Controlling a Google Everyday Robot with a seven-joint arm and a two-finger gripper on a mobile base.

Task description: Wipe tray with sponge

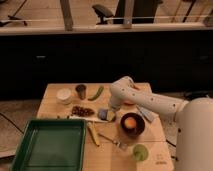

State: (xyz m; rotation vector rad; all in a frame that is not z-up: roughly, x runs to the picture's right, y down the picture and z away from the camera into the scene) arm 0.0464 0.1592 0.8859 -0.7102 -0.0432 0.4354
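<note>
The green tray (50, 122) lies at the front left of the wooden table. The small blue sponge (105, 115) with a yellowish face lies on the table in the middle, to the right of and behind the tray. My white arm reaches in from the right and bends down over the table. My gripper (112, 107) is down at the sponge, its fingers closing around it. The gripper hides part of the sponge's far side.
A white bowl (64, 95), a dark cup (80, 91) and a green vegetable (96, 93) stand at the back. A plate of reddish food (82, 110), a dark bowl with an orange (131, 123), a pale blue-grey slab (146, 114), a yellow item (93, 134), a fork (112, 140) and a green fruit (140, 151) lie around.
</note>
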